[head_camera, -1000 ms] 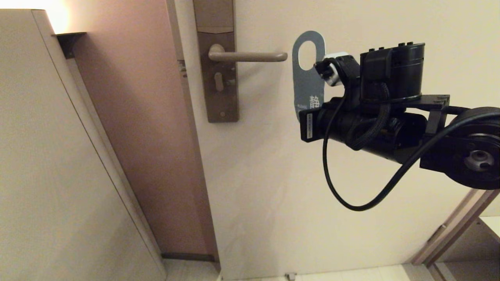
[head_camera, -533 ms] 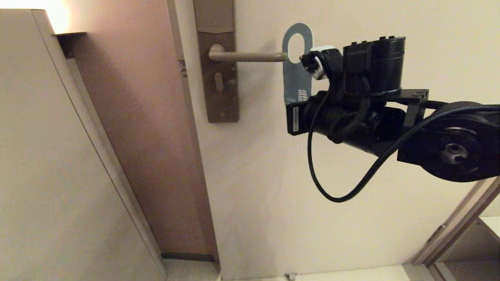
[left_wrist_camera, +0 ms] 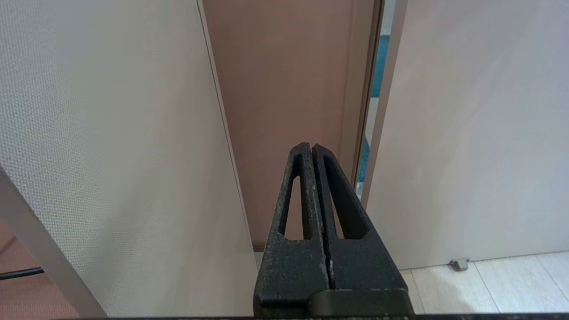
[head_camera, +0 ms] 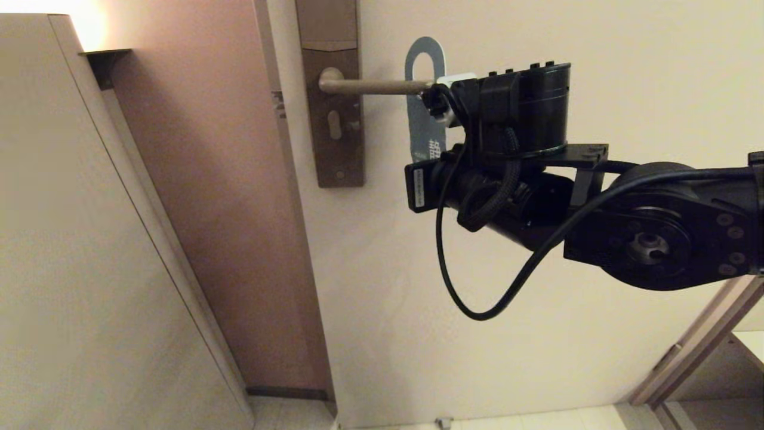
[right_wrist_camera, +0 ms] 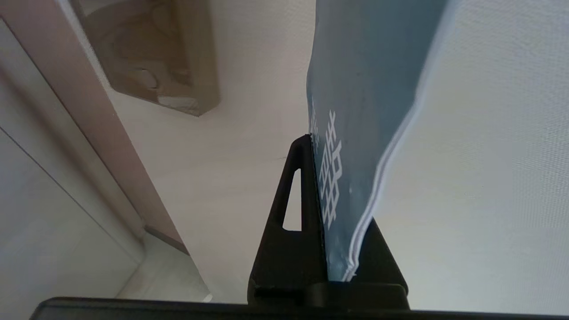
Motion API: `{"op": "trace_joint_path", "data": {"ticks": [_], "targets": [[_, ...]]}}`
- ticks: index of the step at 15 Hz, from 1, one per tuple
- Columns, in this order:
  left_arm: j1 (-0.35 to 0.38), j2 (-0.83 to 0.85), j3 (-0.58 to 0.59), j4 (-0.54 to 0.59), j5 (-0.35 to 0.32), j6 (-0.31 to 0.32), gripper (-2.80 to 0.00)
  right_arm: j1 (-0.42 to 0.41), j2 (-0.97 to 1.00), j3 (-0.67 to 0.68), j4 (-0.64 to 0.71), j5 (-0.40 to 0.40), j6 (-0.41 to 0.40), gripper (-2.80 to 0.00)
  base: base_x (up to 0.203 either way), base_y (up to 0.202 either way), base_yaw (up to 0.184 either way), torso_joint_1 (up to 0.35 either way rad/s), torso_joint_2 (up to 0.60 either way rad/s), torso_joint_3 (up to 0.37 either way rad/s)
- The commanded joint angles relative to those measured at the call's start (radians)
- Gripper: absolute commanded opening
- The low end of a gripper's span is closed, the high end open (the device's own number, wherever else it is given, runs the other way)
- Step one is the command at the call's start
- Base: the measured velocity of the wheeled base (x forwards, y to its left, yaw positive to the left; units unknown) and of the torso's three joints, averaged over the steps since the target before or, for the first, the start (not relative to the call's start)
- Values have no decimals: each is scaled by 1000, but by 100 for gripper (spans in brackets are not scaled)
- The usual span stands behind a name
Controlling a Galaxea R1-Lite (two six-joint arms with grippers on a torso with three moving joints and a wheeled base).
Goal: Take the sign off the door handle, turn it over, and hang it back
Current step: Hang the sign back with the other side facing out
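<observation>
The sign [head_camera: 422,116] shows its teal-blue face with white characters and hangs upright close to the door. Its oval hole sits at the rounded end of the door handle [head_camera: 376,87], a taupe lever on a brown backplate [head_camera: 334,137], and the lever's tip overlaps the hole's lower edge. My right gripper [right_wrist_camera: 320,146] is shut on the sign's [right_wrist_camera: 369,89] lower end, from below and to the right of the lever. In the head view the black wrist hides its fingers. My left gripper [left_wrist_camera: 312,146] is shut on nothing, low down and facing the door frame.
The cream door [head_camera: 597,36] fills the right. A brown door frame [head_camera: 209,179] and a pale wall panel [head_camera: 71,239] stand to the left. A small door stop [head_camera: 443,423] sits on the tiled floor. A narrow gap [left_wrist_camera: 369,133] shows beside the door's edge.
My right arm has carried the sign leftward. The sign was clear of the lever's end a second ago; its hole now overlaps the lever's tip. The left arm has not moved.
</observation>
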Motion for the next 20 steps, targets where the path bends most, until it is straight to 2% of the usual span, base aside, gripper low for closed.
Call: {"op": "trace_joint_path", "data": {"ticks": [1, 9, 16, 20], "targets": [[0, 0, 0, 0, 0, 0, -280, 22, 12, -15, -2, -14, -1, -280, 0, 0, 0, 0, 0, 0], [0, 2, 0, 0, 0, 0, -280, 114, 69, -57, -4, -161, -2, -280, 0, 0, 0, 0, 0, 0], [0, 1, 0, 0, 0, 0, -280, 121, 65, -49, -2, -221, -1, -280, 0, 0, 0, 0, 0, 0], [0, 0, 0, -1, 0, 0, -280, 121, 48, -11, -1, -225, 1, -280, 0, 0, 0, 0, 0, 0]]}}
